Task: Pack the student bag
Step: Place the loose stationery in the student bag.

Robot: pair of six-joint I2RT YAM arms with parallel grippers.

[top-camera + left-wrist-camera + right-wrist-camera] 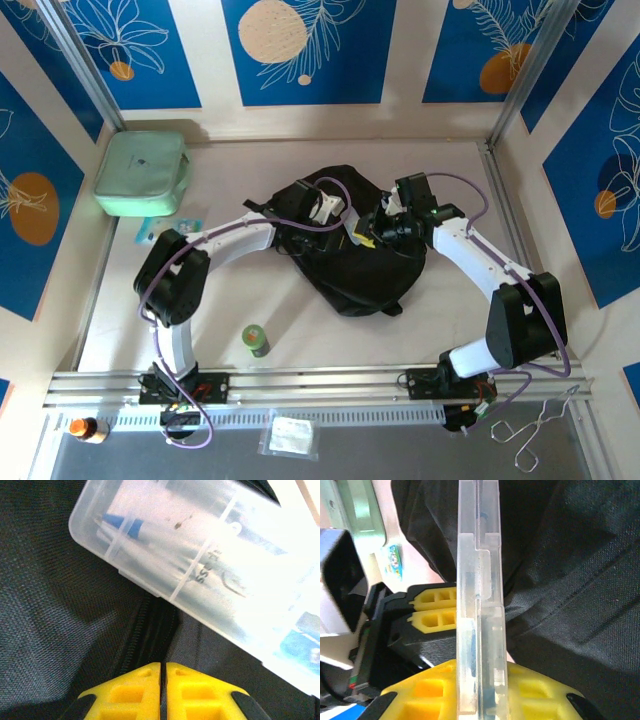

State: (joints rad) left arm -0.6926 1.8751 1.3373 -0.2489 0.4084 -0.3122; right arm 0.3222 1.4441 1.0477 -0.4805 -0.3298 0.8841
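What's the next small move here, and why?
Probably the left gripper, shut at the zipper of the student bag, should lift a little to spread the opening. The right gripper holds the clear case close by, and the gap looks too narrow for it. Whether fabric is pinched is unclear.

mint green case (142, 172): far left corner | small green cup (256, 340): upright, near front rail | orange bottle (84, 429), possibly: front left

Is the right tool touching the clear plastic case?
Touching. The right wrist view shows the clear plastic case edge-on, clamped between the yellow fingers of the right tool.
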